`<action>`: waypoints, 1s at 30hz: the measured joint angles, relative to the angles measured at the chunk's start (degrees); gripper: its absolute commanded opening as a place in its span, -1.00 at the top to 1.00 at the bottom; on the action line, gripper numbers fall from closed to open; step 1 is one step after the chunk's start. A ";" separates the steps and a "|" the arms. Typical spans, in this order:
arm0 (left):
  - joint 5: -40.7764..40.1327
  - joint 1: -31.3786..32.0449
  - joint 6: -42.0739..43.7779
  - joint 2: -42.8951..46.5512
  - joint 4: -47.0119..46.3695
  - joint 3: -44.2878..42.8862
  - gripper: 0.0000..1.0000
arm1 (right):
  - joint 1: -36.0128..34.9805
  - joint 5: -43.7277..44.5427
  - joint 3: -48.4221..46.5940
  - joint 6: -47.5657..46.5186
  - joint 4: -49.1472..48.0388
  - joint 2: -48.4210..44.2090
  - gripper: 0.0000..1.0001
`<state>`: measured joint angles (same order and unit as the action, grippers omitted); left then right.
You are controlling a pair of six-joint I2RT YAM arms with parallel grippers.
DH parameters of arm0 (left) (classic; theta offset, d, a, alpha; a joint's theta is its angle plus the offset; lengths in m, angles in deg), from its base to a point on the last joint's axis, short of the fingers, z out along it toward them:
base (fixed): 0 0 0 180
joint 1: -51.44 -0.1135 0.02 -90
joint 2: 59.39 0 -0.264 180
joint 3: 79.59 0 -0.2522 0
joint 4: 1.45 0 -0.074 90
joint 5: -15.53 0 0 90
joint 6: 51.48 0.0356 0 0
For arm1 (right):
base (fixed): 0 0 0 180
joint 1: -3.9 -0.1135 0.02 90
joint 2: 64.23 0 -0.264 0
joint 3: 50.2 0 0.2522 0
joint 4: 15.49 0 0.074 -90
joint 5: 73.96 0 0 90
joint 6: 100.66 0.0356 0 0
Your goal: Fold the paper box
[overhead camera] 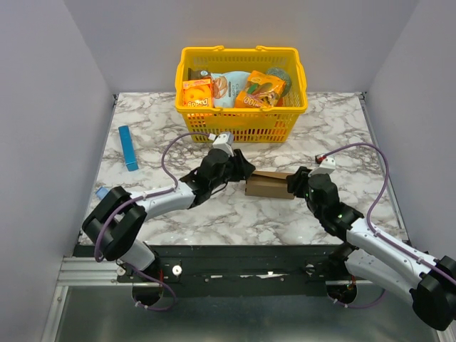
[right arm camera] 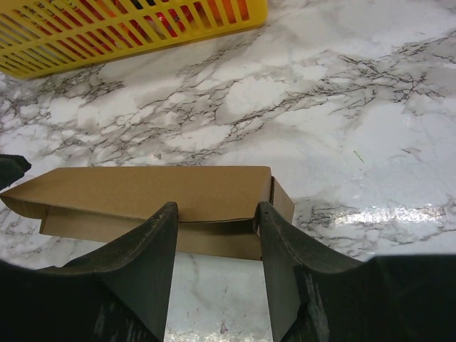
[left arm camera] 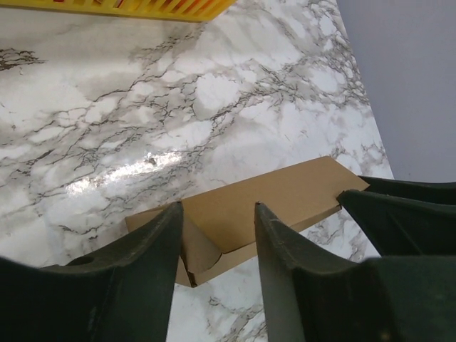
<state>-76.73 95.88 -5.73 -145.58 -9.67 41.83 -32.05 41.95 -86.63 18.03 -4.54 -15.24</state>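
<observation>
From above only, snacks point(overhead camera: 260, 89) in basket point(overhead camera: 242, 122), beyond paper box point(overhead camera: 267, 185)

Paper box point(overhead camera: 269, 185) lies between left claw point(overhead camera: 242, 169) and right claw point(overhead camera: 293, 185).

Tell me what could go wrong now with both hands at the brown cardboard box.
The left hand and right hand straddle the long brown cardboard box with jaws apart; pressing down could crush it. Its end by the left hand gapes open, so opposed pushes may buckle it.
</observation>
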 measured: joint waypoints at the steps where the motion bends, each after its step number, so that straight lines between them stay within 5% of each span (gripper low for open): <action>1: 0.07 -0.13 0.04 -0.39 -0.07 -0.20 0.11 | 0.00 0.00 0.00 0.00 0.00 0.02 -0.08; 8: 1.70 -0.46 -0.85 -3.19 -1.33 -0.76 0.50 | 0.00 0.00 0.00 -0.02 -0.02 0.13 -0.08; 19: 2.21 -0.24 -0.85 -3.17 -7.54 3.56 0.60 | 0.00 0.00 0.00 -0.17 0.04 0.26 -0.12; 26: -2.69 2.32 4.24 -2.71 -7.02 4.04 0.64 | 0.04 0.02 -0.28 -0.26 3.17 0.00 -0.78; 30: -6.69 4.50 7.87 -2.40 -4.66 3.04 0.64 | 0.02 -0.09 -1.86 -1.14 6.78 -1.14 -0.94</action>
<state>-83.42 100.39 2.14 -147.99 -14.32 44.87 -32.03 41.87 -88.49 16.89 2.23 -16.38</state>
